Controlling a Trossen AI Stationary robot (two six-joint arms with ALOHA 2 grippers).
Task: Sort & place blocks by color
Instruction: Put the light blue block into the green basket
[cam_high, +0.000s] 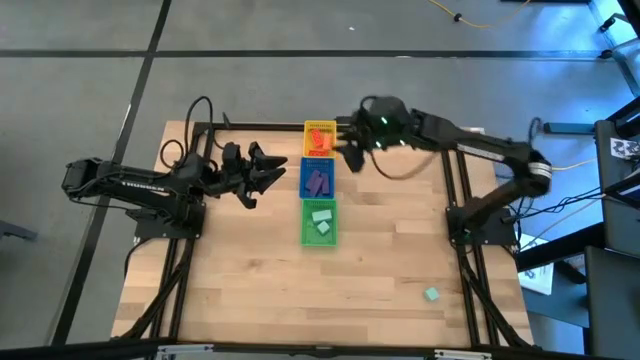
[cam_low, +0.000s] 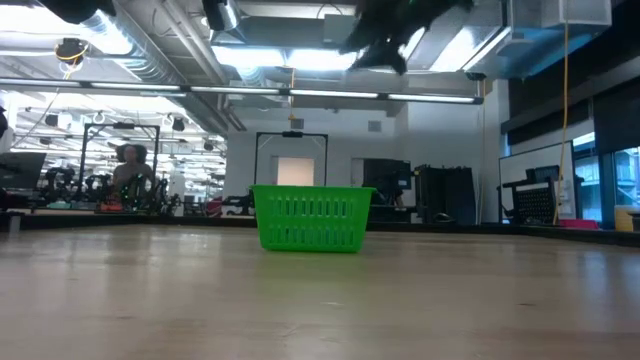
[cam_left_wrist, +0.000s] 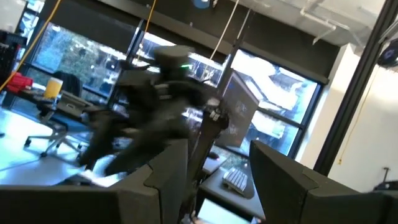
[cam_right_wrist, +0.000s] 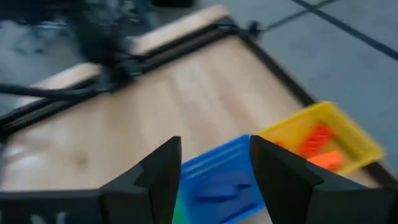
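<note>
The right claw (cam_right_wrist: 214, 165) is open and empty above the trays (cam_high: 319, 178). One green block (cam_high: 431, 294) waits far off; reach down slowly.

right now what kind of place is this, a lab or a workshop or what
Probably a robotics lab in an open industrial-style office: exposed ceiling ducts and strip lights, other equipment rigs across the room, and a wooden table on a frame with two arms mounted.

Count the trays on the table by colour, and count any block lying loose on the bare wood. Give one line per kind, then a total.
Yellow tray: 1
Blue tray: 1
Green tray: 1
Loose mint green block on the bare table: 1
Total: 4
</note>
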